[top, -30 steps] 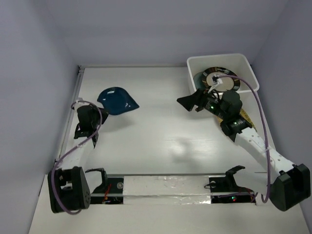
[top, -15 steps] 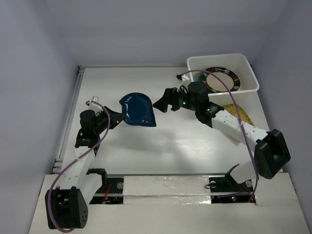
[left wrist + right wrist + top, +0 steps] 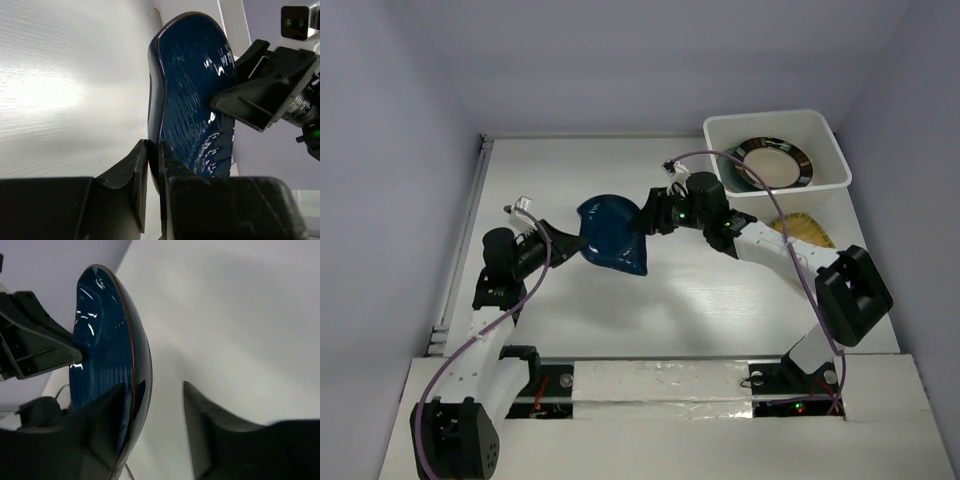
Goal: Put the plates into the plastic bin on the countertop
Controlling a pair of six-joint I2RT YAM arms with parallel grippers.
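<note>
The dark blue teardrop-shaped plate (image 3: 613, 232) is held roughly level above the middle of the countertop (image 3: 650, 300). My left gripper (image 3: 572, 243) is shut on its rim, which shows pinched between the fingers in the left wrist view (image 3: 155, 165). My right gripper (image 3: 642, 217) is open, its jaws straddling the plate's opposite rim (image 3: 135, 375), one finger on the plate's inner face, the other apart from its back. The white plastic bin (image 3: 825, 130) stands at the back right with a dark-rimmed cream plate (image 3: 772, 163) inside. A tan woven plate (image 3: 805, 230) lies in front of the bin.
A metal rail (image 3: 460, 250) runs along the left edge of the countertop. Lavender-grey walls enclose the table. The right arm's purple cable (image 3: 760, 205) arcs over the space between the arm and the bin.
My left gripper has lifted the blue plate from the back left and carried it toward the centre. My right gripper has swung left from the bin and closed in around the plate's rim.
</note>
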